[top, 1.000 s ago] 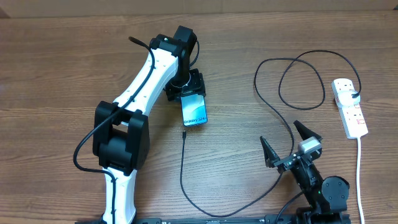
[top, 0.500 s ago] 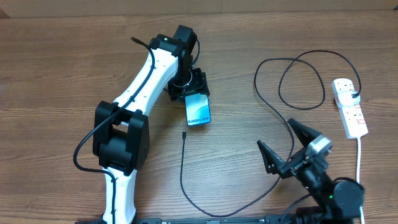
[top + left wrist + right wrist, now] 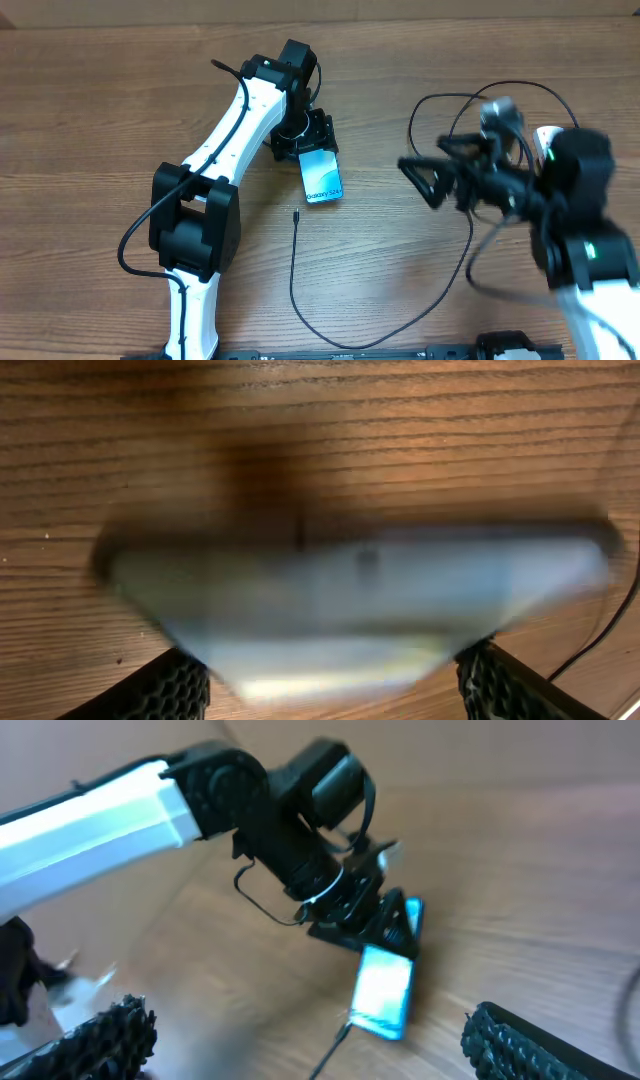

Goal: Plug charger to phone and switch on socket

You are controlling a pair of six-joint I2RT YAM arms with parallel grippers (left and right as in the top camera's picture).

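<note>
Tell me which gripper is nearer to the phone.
Left. The left gripper grips the phone at its far end; the right gripper is open, well off to the phone's right.

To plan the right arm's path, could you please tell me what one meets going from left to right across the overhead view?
charger plug tip → phone → right gripper → socket, only partly visible.

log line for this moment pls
left: jaws shut on phone end | right: jaws open, empty | plug: loose, apart from phone
</note>
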